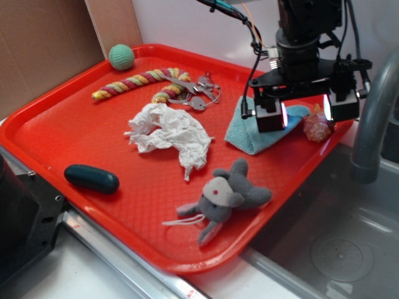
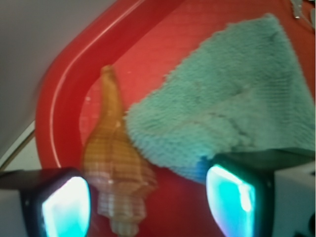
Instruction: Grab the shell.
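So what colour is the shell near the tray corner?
The shell is orange-tan with pale ridged bands, clearest in the wrist view.

The black WidowX arm (image 1: 299, 37) comes down from the top of the exterior view, its wrist pointing straight downward. Its black gripper (image 1: 307, 112) hangs with the jaws spread wide apart, holding nothing. In the wrist view both fingertips (image 2: 66, 207) show glowing cyan-white pads, one at each lower corner.

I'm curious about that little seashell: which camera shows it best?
The wrist view: the shell fills the frame's lower left, spire and ridges visible, beside the blue cloth. In the exterior view the shell is small and partly hidden behind the gripper.
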